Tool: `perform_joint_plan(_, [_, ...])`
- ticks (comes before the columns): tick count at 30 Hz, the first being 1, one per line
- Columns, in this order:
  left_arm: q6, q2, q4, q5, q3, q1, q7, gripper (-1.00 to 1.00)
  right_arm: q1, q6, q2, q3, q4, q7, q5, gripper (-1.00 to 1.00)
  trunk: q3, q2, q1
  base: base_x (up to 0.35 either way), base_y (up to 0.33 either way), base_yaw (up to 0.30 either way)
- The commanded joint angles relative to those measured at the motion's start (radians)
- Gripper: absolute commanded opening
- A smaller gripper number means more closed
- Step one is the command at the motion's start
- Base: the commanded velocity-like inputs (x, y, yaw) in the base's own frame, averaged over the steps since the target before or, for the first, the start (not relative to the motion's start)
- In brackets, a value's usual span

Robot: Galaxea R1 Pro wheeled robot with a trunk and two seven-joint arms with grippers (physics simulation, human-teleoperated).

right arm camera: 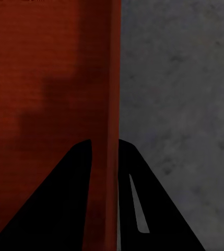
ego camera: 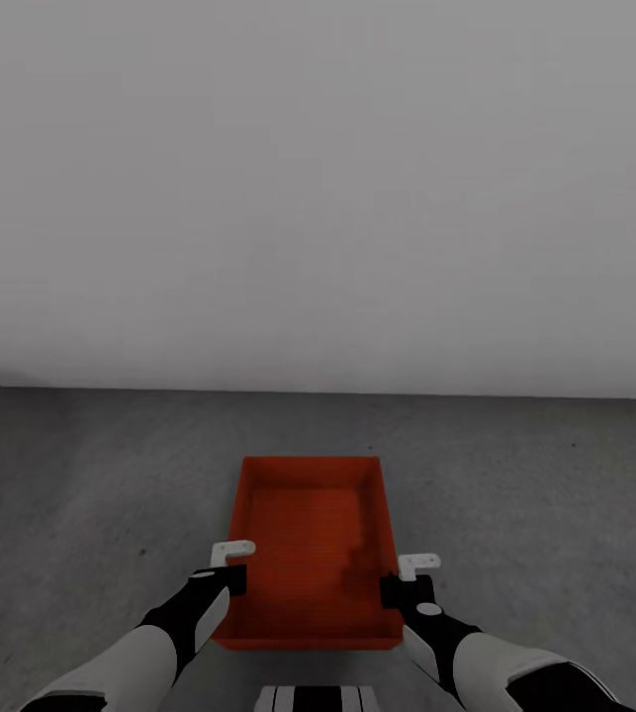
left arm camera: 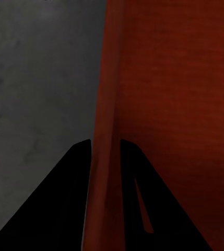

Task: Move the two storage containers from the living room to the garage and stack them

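In the head view, an orange-red storage container (ego camera: 310,549) is held over the dark grey floor (ego camera: 90,494) near a plain white wall (ego camera: 318,198). The left end effector (ego camera: 230,564) is set on its left wall and the right end effector (ego camera: 411,578) on its right wall. Whether the container rests on the floor or hangs just above it cannot be told.

In the left wrist view, the fingers (left arm camera: 72,198) are seen clamped on the thin wall, one on each side.

In the right wrist view, the fingers (right arm camera: 72,198) are likewise closed on the opposite wall.

The step is judged to be setting the container down. Both arms should be lowered together and kept level, and both grips released only once the base sits flat.
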Motion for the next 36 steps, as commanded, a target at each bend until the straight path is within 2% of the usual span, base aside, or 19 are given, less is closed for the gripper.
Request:
perform_joint_plan(1, [-0.081,0.003,-0.006,0.066,0.034,0.002,0.006,-1.00,0.002,-0.004,0.001,-0.078,-0.001,0.008,0.017,-1.00,-0.001,0.000,0.008,0.000,0.000,0.000])
perform_joint_plan(23, [-0.079,0.003,-0.008,0.068,0.034,0.001,0.005,-1.00,0.002,-0.004,0.001,-0.078,-0.002,0.009,0.021,-1.00,-0.001,0.000,0.008,0.000,0.000,0.000])
perform_joint_plan(24, [-0.078,0.003,-0.008,0.068,0.034,0.001,0.005,-1.00,0.002,-0.004,0.001,-0.078,-0.002,0.009,0.022,1.00,-0.001,0.000,0.008,0.000,0.000,0.000])
perform_joint_plan(25, [-0.074,0.004,-0.007,0.069,0.034,0.002,0.006,1.00,0.002,-0.004,0.001,-0.078,-0.002,0.009,0.025,1.00,-0.001,0.000,0.008,0.000,0.000,0.000])
perform_joint_plan(36, [-0.071,0.002,-0.011,0.067,0.031,0.001,0.003,1.00,0.002,-0.004,0.001,-0.078,-0.001,0.009,0.028,1.00,-0.001,0.000,0.008,0.000,0.000,0.000])
